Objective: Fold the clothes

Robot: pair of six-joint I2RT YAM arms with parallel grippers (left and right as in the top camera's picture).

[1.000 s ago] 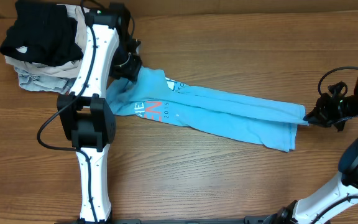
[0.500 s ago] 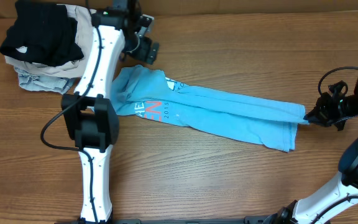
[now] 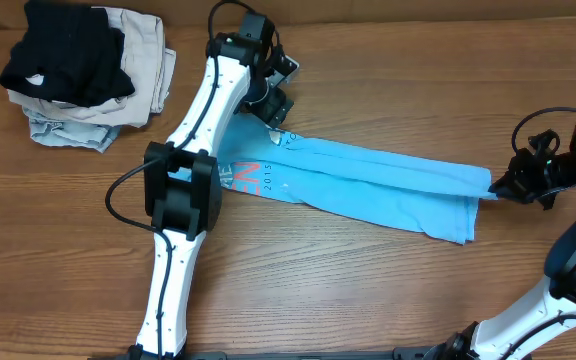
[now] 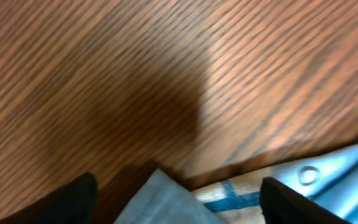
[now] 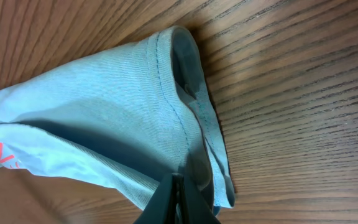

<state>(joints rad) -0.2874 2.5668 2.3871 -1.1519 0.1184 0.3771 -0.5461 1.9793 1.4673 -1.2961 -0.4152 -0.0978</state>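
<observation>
Crosswise, T-shirt (image 3: 368,180) – hem tight in right gripper (image 5: 178,185), left gripper (image 4: 179,185) wide near its collar end.

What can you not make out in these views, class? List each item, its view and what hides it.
- Overhead: the left arm covers the left end of the T-shirt lettering.
- Overhead: the right claw is too small and dark to show its grip.
- Left wrist: blur makes the shirt's print unreadable.
- Right wrist: the frame edge cuts off the shirt's collar end.
- Overhead: the black garment hides the folded garments beneath.
</observation>
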